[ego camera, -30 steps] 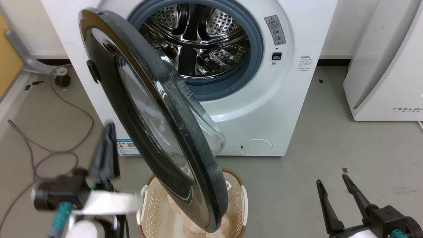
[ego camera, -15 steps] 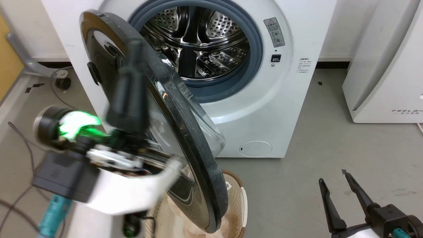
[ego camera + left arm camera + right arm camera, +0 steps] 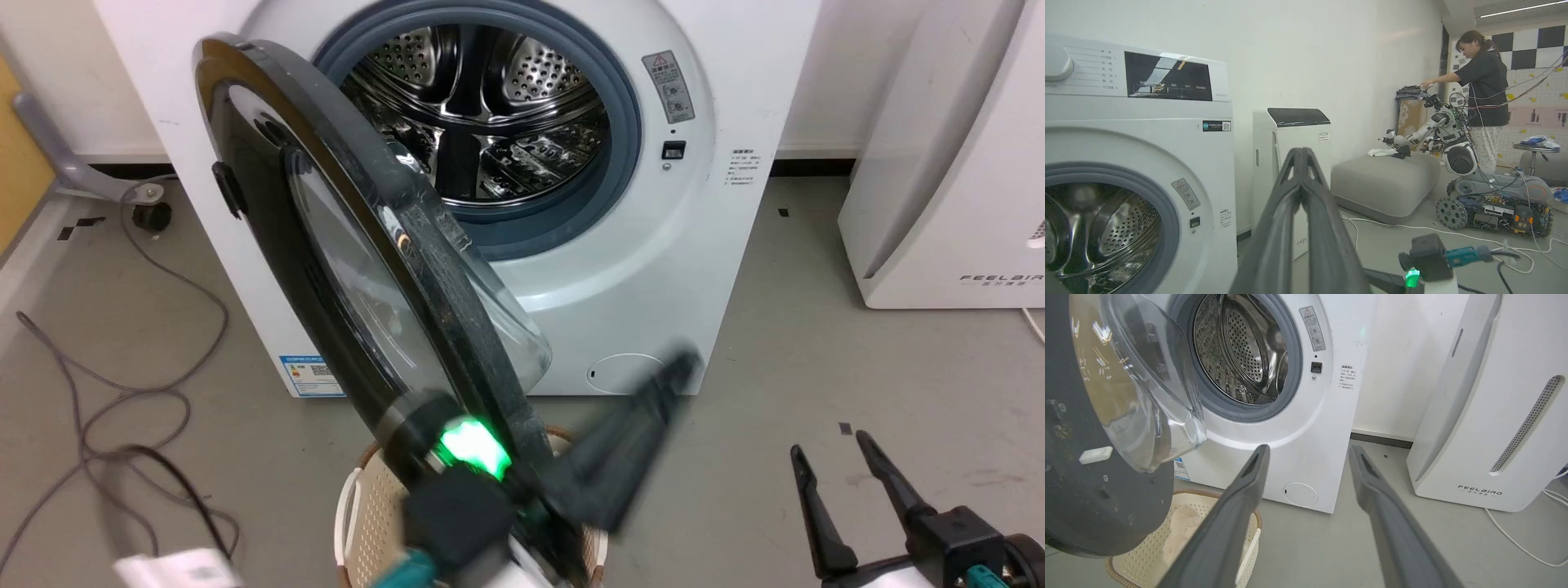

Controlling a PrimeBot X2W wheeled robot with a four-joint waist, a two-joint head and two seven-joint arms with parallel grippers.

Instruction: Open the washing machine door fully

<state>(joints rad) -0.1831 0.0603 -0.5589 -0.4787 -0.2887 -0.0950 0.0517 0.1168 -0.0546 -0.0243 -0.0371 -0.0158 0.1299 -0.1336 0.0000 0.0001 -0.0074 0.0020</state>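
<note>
The left tool (image 3: 669,380) is a motion-blurred smear, covering the lower edge of the washing machine door (image 3: 326,269) and part of the basket (image 3: 359,523). The warning label (image 3: 668,86) print seems too small to read.

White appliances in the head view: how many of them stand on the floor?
2. The washing machine stands in the middle; the FEELAIR-marked appliance stands to its right, cut off by the picture's edge. Others may be out of frame.
</note>
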